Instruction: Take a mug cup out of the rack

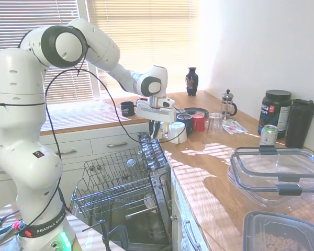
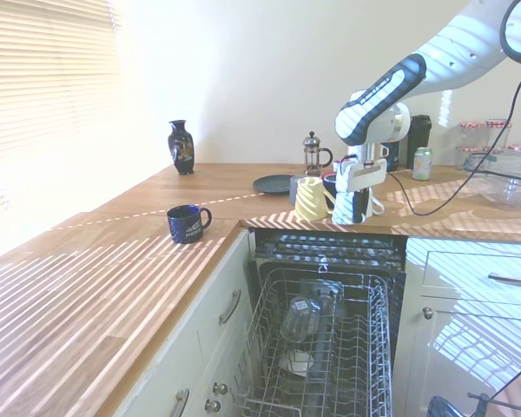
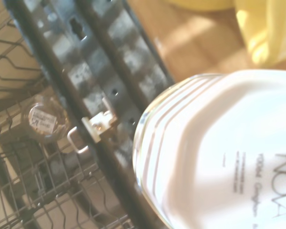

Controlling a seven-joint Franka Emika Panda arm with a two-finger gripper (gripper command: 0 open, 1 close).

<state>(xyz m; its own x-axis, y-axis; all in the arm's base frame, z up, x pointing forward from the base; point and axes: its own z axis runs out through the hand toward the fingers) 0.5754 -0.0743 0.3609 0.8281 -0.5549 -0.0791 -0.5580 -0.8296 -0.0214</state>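
We see the white arm's two-finger gripper [image 2: 354,207] closed around the small plain white ceramic mug cup [image 1: 177,132], which it holds upside down at the wooden countertop's [image 1: 225,172] front edge, above the pulled-out large grey metal wire rack [image 1: 115,180]. The mug cup is just beside a pale yellow ribbed mug [image 2: 311,198], its printed base filling the wrist view.

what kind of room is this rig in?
A home kitchen, most likely: a wooden countertop over white drawers, an open dishwasher with its wire rack pulled out, and a French press beside mugs on the counter.
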